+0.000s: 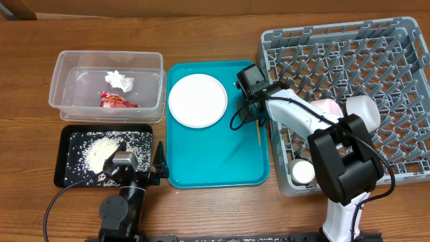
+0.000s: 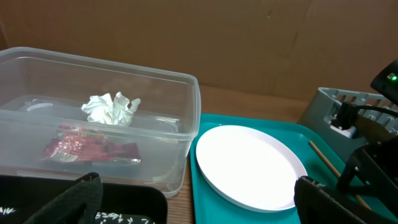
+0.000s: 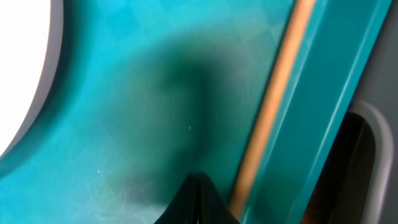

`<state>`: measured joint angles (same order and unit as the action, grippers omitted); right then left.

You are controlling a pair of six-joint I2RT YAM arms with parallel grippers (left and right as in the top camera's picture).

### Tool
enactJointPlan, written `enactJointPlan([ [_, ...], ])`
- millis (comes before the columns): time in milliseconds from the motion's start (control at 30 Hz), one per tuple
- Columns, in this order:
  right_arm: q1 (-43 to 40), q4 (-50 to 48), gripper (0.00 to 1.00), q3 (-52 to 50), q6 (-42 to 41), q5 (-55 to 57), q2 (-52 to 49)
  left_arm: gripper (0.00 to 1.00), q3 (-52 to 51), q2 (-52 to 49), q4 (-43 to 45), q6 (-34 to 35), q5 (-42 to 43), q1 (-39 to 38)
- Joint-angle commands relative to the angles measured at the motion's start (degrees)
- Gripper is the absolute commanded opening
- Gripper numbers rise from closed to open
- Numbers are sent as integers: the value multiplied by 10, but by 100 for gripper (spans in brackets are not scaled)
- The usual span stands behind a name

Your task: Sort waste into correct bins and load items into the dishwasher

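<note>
Overhead: right gripper (image 1: 248, 111) is hanging beside the chopstick (image 1: 258, 134), jaw gap unreadable. Left gripper (image 2: 199, 208) is holding jaws wide, empty.

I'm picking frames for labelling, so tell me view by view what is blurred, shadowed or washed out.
Overhead: sharp, evenly lit, the right arm's soft shadow on the teal tray. Left wrist: in focus, the plate nearly featureless white, its own fingers dark and soft at the bottom. Right wrist: too close, all soft; the chopstick is a blurred orange bar beside a dark shadow.
</note>
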<state>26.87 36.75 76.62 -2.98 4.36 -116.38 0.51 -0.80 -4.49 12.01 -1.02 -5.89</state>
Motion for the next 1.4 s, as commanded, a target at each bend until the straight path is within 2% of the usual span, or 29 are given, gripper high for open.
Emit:
enactJointPlan([
  [0, 6, 21, 4, -4, 0, -9, -17, 100, -2, 4, 1, 4, 6, 3],
  [100, 15, 33, 5, -3, 0, -8, -5, 100, -2, 4, 1, 4, 6, 3],
  [300, 13, 24, 20, -3, 0, 20, 59, 100, -2, 4, 1, 4, 6, 3],
  [467, -42, 18, 20, -4, 9, -31, 63, 100, -2, 4, 1, 4, 6, 3],
  [533, -53, 16, 24, -3, 31, -60, 64, 100, -2, 4, 1, 4, 6, 3],
  [767, -51, 19, 28, -3, 34, -75, 64, 100, -2, 4, 1, 4, 6, 3],
  [867, -51, 18, 31, -3, 34, -40, 64, 100, -2, 4, 1, 4, 6, 3],
  [933, -60, 14, 37, -3, 30, 16, 64, 100, -2, 4, 1, 4, 6, 3],
  [1067, -93, 20, 37, 0, 28, 9, 64, 100, -2, 4, 1, 4, 6, 3],
  [1200, -108, 37, 37, 10, 29, -59, 69, 100, -2, 4, 1, 4, 6, 3],
  [1367, -66, 61, 37, 33, 34, -90, 91, 100, -2, 4, 1, 4, 6, 3],
])
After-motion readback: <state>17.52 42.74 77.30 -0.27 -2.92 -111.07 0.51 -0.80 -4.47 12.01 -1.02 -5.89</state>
